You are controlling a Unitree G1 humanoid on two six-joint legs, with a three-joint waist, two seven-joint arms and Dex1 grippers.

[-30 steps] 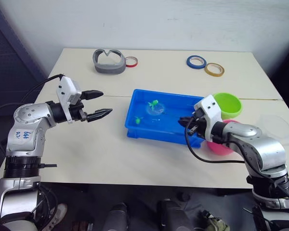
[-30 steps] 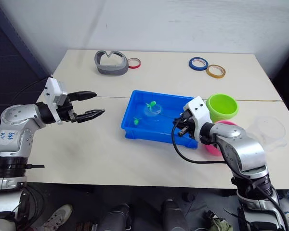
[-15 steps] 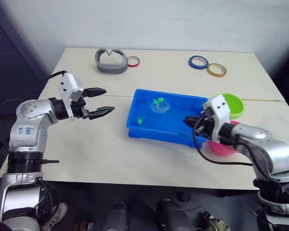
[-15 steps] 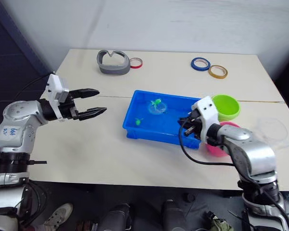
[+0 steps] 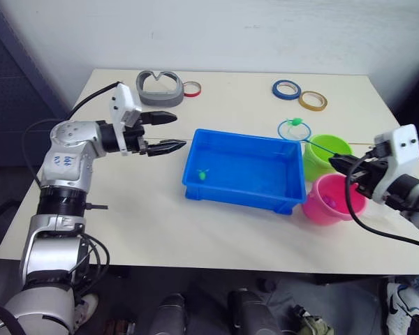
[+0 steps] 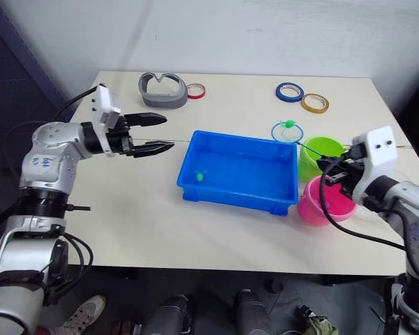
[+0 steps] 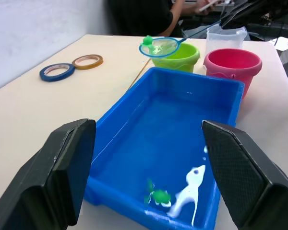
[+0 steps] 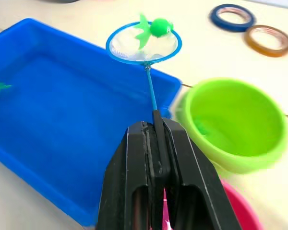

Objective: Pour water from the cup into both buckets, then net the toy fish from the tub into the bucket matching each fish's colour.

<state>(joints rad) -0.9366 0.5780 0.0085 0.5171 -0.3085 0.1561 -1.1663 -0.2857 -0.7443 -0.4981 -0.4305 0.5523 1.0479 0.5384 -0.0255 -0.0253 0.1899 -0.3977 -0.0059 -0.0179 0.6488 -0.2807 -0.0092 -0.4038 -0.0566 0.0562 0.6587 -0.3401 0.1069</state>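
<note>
From the head cameras, the right gripper [image 5: 346,166] is clamped on the thin handle of the net [image 5: 295,129], and the hoop rides above the far right corner of the tub [image 5: 241,169] with a green fish [image 5: 290,121] perched on its far rim. The green bucket [image 5: 322,158] sits just beside the hoop, the pink bucket [image 5: 328,199] in front of it. The job now, by the look of it, is to carry the hoop sideways over the green bucket's mouth, keep it level so the fish does not slide off early, then roll the handle to tip it in. One more green fish [image 5: 204,174] lies at the tub's near left corner. The left gripper [image 5: 165,132] hangs above the table left of the tub, fingers apart and empty.

The left wrist camera looks along its spread fingers [image 7: 67,165] into the tub: shallow water, the one green fish [image 7: 157,195] near the closest wall. Beyond it stand both buckets and, behind the pink one, the clear cup [image 7: 223,37]; what it holds cannot be told.

The right wrist camera gives the best look: fingers pinched on the handle, the fish [image 8: 152,27] on the hoop's edge, and the green bucket [image 8: 233,123] holding water with something small and green under the surface, likely a fish already delivered
</note>
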